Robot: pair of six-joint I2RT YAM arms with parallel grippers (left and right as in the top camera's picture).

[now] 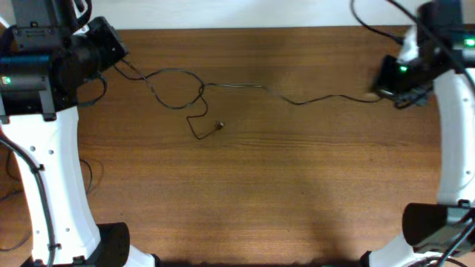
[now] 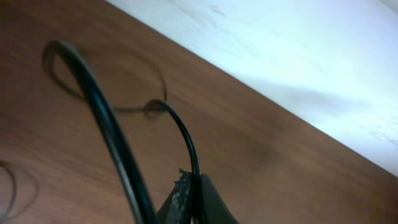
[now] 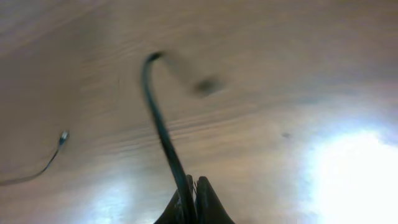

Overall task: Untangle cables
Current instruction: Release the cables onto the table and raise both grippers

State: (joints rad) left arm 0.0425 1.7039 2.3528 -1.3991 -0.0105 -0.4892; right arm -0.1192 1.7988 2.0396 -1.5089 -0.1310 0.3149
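Left gripper [image 2: 194,186] first: its two fingers are pressed together with a thin black cable [image 2: 186,140] nipped between the tips, the cord arching up out of the pinch and away before dropping to the wooden table [image 2: 261,155]. A thicker, blurred black strand sweeps past just beside the fingers, and I cannot tell whether it belongs to the same cord. Over to the right gripper [image 3: 195,186], same story: fingers closed tight on a cord that rises straight out of the tips and bends over ahead of them. Why hold it like this? It looks like each arm has taken one end so the line can be drawn out between them, and from overhead the run out from the right gripper is nearly straight for most of the way across. The trouble sits much nearer the left gripper: just out from its fingers the cord swings into a wide loop [image 1: 174,87], crosses itself at the loop's far side, and from that crossing a short kinked tail drops toward the robot's side, ending in a small plug [image 1: 219,125] lying loose on the wood, well apart from both grippers. Whether this is one cord or two I cannot make out. My read is that the loop and tail are what remains to be worked free, and pulling harder risks tightening that crossing rather than opening it.
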